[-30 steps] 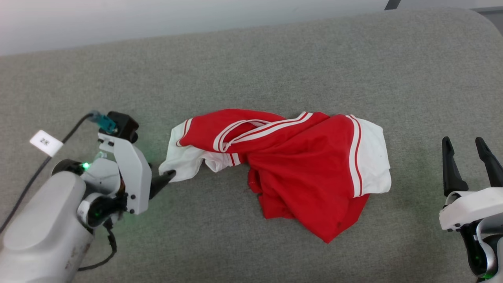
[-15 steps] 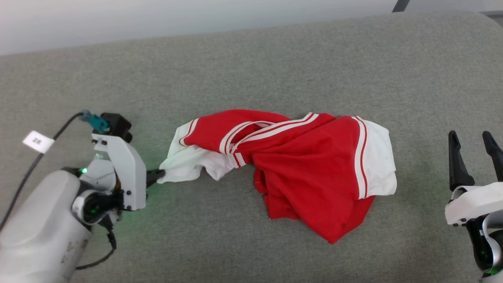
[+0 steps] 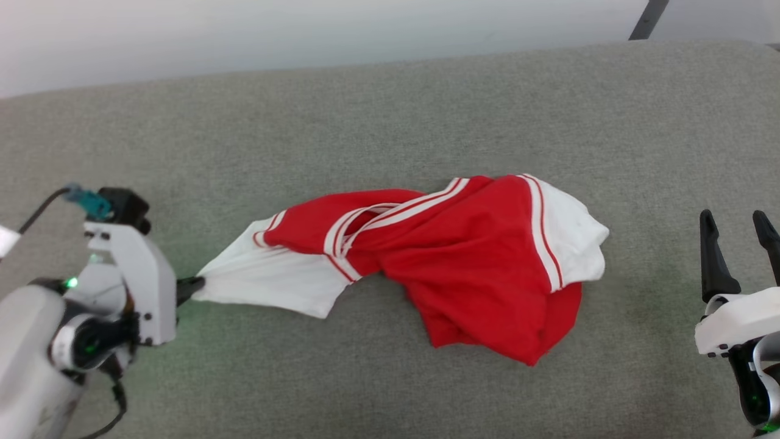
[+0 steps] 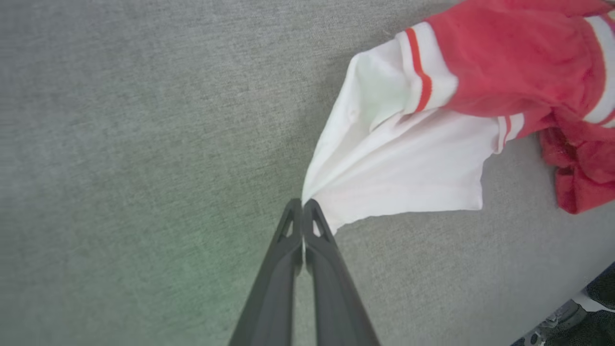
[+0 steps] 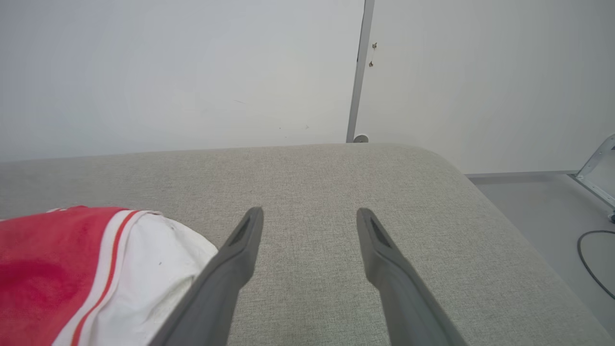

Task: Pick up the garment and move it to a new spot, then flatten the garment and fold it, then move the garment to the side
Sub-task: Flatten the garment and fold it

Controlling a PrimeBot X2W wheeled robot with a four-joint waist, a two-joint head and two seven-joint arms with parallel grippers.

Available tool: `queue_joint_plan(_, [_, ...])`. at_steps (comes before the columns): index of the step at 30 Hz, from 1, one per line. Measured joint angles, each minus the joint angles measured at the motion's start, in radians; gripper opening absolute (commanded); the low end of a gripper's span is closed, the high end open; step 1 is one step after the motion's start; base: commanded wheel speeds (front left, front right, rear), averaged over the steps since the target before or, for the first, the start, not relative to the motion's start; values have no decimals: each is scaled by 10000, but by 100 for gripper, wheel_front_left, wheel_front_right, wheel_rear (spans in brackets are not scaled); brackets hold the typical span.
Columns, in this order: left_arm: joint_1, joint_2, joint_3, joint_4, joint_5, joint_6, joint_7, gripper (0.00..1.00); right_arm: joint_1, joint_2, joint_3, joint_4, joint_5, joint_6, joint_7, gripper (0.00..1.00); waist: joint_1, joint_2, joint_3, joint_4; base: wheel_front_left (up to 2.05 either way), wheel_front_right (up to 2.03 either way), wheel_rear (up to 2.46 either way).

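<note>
The garment (image 3: 475, 268) is a red jersey with white sleeves and red-and-white striped trim, lying crumpled in the middle of the grey padded surface (image 3: 390, 116). My left gripper (image 3: 194, 285) is shut on the tip of its left white sleeve (image 3: 268, 283), which is pulled taut toward the left. In the left wrist view the left gripper (image 4: 303, 204) pinches the sleeve (image 4: 399, 168) between closed fingers. My right gripper (image 3: 734, 222) stands open at the lower right, apart from the garment. In the right wrist view the right gripper (image 5: 310, 216) is open, the other white sleeve (image 5: 144, 269) to its left.
The surface's rounded right end (image 5: 461, 178) drops off to a floor with a black cable (image 5: 593, 259). A pale wall (image 3: 304, 30) runs behind the surface's far edge. A black cable (image 3: 36, 210) trails from my left wrist.
My left gripper closed on the white sleeve tip and drew it leftward, stretching the sleeve out and dragging the garment's left part along. The head camera has shifted slightly. The right gripper stayed open.
</note>
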Motion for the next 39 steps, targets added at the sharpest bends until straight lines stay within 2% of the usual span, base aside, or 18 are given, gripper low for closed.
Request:
queue_joint_plan(7, [1039, 757, 403, -834, -267, 617, 31, 0, 70, -25, -38, -13, 13, 0, 90, 100, 0, 0, -63, 120, 0, 0, 0])
queue_joint_plan(14, [1620, 621, 564, -828, -529, 796, -376, 0, 70, -69, 54, 25, 67, 0, 148, 100, 0, 0, -127, 178, 0, 0, 0])
queue_joint_plan(15, [1662, 558, 562, -792, -545, 796, -422, 4, 69, -92, 71, 42, 84, 0, 150, 100, 0, 0, -144, 182, 0, 0, 0])
queue_joint_plan(16, [1689, 514, 556, -744, -533, 811, -502, 33, 68, -113, 92, 50, 82, 0, 153, 100, 0, 0, -164, 186, 0, 0, 0])
queue_joint_plan(18, [1704, 454, 581, -654, -537, 840, -612, 49, 68, -136, 125, 61, 84, 0, 176, 100, 0, 0, -210, 191, 0, 0, 0])
queue_joint_plan(19, [1708, 416, 581, -625, -539, 842, -665, 71, 69, -153, 136, 81, 84, 0, 178, 100, 0, 0, -245, 200, 0, 0, 0])
queue_joint_plan(20, [1727, 393, 579, -606, -520, 846, -752, 100, 69, -176, 150, 98, 84, 0, 178, 100, 0, 0, -284, 209, 0, 0, 0])
queue_joint_plan(39, [2536, 213, 988, -1532, -351, 1024, -2366, 100, 696, -305, 535, 52, 148, 0, 456, 100, 1, 0, -1555, 494, 0, 0, 0])
